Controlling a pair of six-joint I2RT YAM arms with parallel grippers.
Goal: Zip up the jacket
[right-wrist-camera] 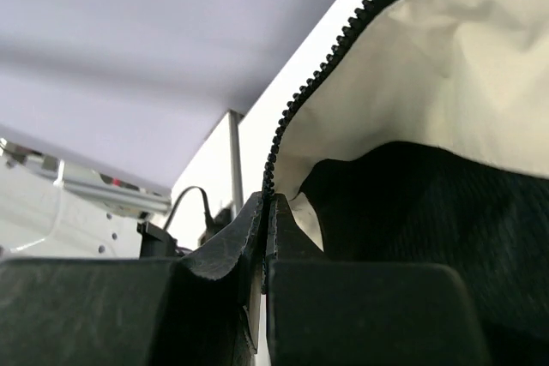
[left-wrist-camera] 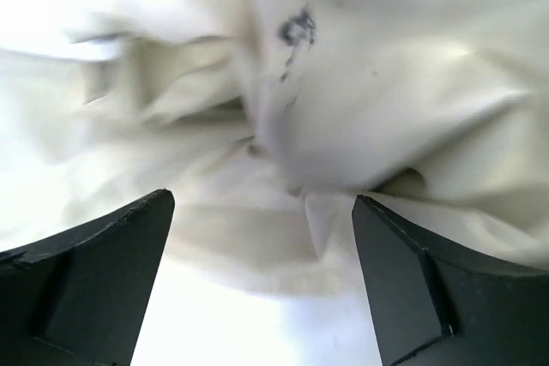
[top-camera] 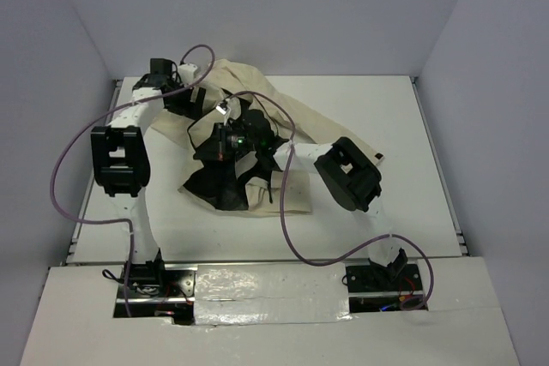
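The cream-beige jacket lies bunched at the middle back of the table, with its dark lining turned up. My right gripper is over the jacket's middle. In the right wrist view it is shut on the jacket's front edge, and the black zipper teeth run up from the jaws beside the dark lining. My left gripper is at the jacket's far left side. In the left wrist view it is open, with cream cloth just ahead of the fingertips and nothing between them.
The white table has metal rails at its left and right edges and grey walls around it. Purple cables loop from both arms across the table. The right arm's elbow hangs over the jacket's right sleeve.
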